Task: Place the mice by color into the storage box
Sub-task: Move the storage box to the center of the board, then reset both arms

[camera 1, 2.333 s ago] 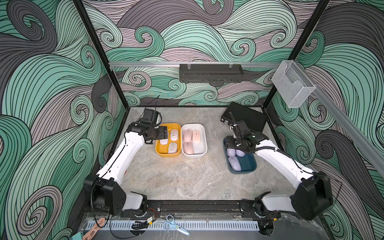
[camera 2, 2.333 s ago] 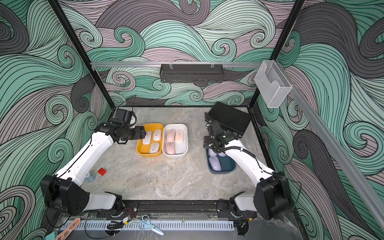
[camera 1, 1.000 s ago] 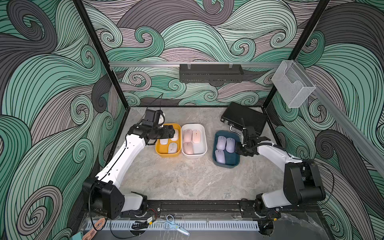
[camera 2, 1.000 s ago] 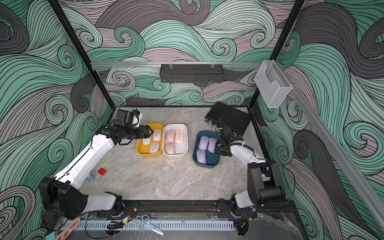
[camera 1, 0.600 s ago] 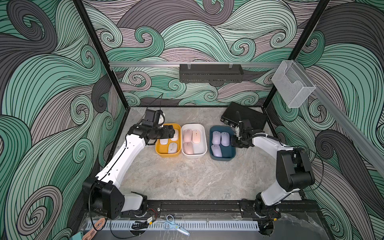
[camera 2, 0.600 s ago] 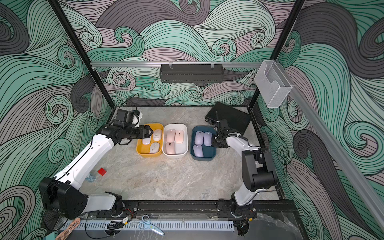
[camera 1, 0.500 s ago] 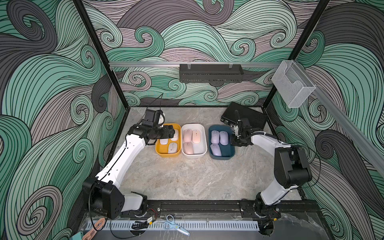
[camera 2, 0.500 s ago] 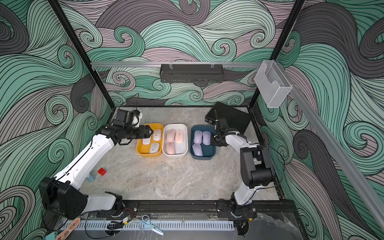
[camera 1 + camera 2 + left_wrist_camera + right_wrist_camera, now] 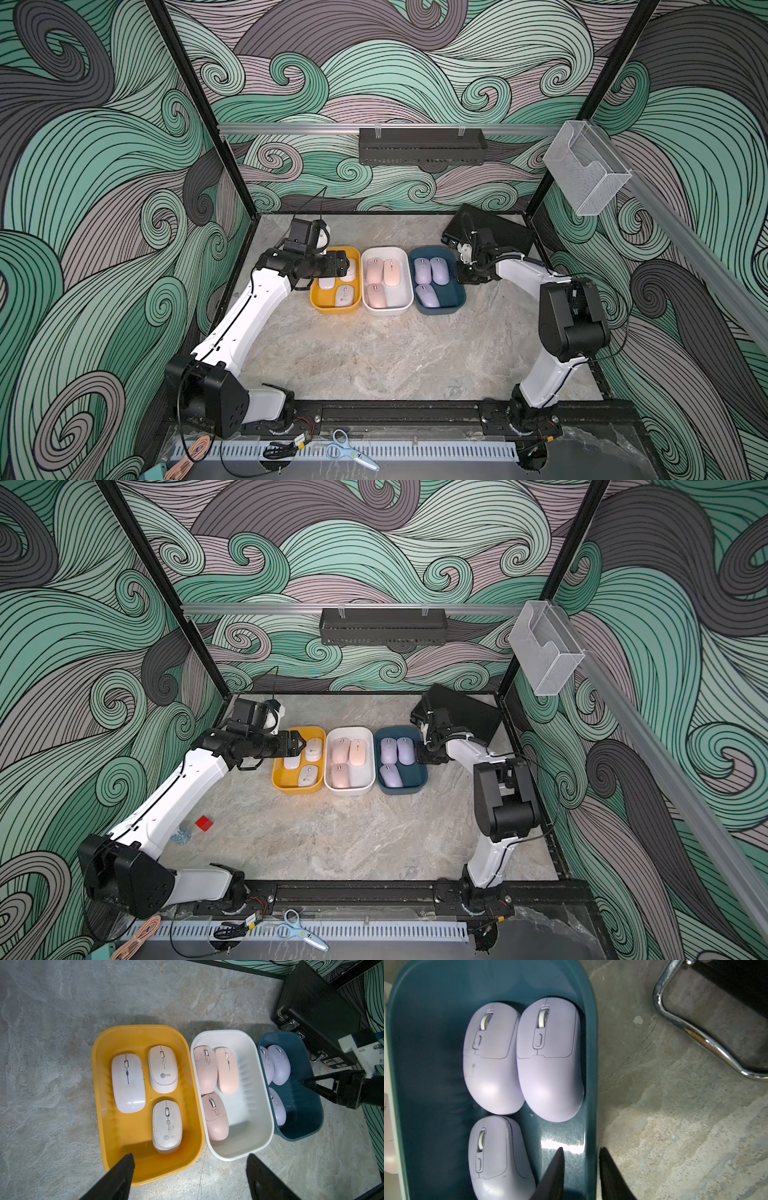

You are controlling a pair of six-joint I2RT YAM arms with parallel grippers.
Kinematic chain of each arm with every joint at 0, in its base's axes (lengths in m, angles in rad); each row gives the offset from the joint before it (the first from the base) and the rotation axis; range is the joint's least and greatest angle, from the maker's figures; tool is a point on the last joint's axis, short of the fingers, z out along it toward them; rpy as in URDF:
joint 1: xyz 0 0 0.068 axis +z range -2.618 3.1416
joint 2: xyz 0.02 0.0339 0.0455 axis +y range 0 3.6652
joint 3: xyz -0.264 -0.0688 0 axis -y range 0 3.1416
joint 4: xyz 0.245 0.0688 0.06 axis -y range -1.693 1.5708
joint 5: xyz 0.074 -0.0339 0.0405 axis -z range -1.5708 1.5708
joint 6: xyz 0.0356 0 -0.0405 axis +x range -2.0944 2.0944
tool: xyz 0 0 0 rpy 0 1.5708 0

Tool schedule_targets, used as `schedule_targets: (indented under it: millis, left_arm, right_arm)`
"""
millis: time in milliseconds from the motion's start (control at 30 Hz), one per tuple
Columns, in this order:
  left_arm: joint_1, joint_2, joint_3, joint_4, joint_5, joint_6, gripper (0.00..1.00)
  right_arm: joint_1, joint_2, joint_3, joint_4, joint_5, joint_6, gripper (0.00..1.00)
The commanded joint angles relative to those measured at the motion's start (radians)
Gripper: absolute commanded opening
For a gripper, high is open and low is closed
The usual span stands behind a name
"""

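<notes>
By my judgement the sorting is done. Across the middle of the tabletop stand three boxes:
- The yellow box [image 9: 116, 1126] holds the white mice [image 9: 128, 1082].
- The white box [image 9: 249, 1105] holds the pink mice [image 9: 216, 1120].
- The blue box [image 9: 301, 1109] holds the lavender mice [image 9: 550, 1064].

The left jaws are wide open and empty. The right jaws straddle the blue box's wall, a little apart, gripping nothing. Next they should lift clear.

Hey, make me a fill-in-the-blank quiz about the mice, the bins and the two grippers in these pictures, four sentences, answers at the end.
The yellow bin holds ____ off-white mice.
The white bin, holding the pink mice, stands ____ the yellow bin and the dark blue bin.
The right gripper has one jaw inside the dark blue bin and the other ____ it.
The left gripper holds nothing, its jaws ____.
Missing words: three; between; outside; open.
</notes>
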Motion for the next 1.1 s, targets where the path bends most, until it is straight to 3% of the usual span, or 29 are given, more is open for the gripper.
schedule_targets:
  millis: [0,33,200,333,367,433,500,600,667,700,767,933,1067]
  left_arm:
    - [-0.006,-0.046,0.001,0.011,-0.071,0.016,0.85]
    - [-0.008,-0.055,0.009,0.007,-0.094,0.013,0.98]
    - [-0.020,-0.141,0.043,-0.010,-0.238,0.020,0.99]
    - [-0.126,-0.228,-0.010,0.047,-0.559,0.019,0.99]
    - [-0.146,-0.248,-0.027,0.054,-0.637,-0.015,0.99]
    - [-0.157,-0.301,-0.108,0.139,-0.752,-0.078,0.98]
    - [-0.147,-0.366,-0.260,0.373,-0.887,-0.099,0.99]
    - [-0.052,-0.384,-0.524,0.801,-0.839,0.034,0.98]
    - [0.020,-0.347,-0.605,0.891,-0.814,0.045,0.98]
    - [0.049,-0.323,-0.643,0.952,-0.779,0.123,0.99]
    - [0.072,-0.258,-0.698,1.064,-0.822,0.215,0.98]
    - [0.118,-0.046,-0.710,1.153,-0.773,0.219,0.99]
    - [0.146,0.019,-0.814,1.364,-0.702,0.243,0.98]
  right_arm:
    - [0.006,-0.059,0.010,-0.014,0.006,0.017,0.56]
    - [0.005,-0.075,0.016,-0.015,0.012,0.023,0.60]
    - [0.005,-0.224,0.048,-0.035,0.112,0.053,0.80]
    - [0.016,-0.404,-0.005,0.048,0.190,0.080,0.84]
    - [0.041,-0.455,-0.043,0.105,0.238,0.082,0.99]
    - [0.115,-0.539,-0.161,0.256,0.435,0.138,0.99]
    - [0.214,-0.537,-0.285,0.469,0.516,-0.157,0.99]
    - [0.165,-0.495,-0.298,0.458,0.473,-0.125,0.99]
    - [0.114,-0.514,-0.337,0.502,0.459,-0.086,0.99]
    - [0.092,-0.532,-0.385,0.575,0.439,-0.115,0.99]
    - [0.045,-0.558,-0.465,0.700,0.381,-0.204,0.99]
    - [-0.023,-0.525,-0.571,0.779,0.251,-0.282,0.99]
    - [-0.070,-0.494,-0.702,0.955,0.284,-0.265,0.99]
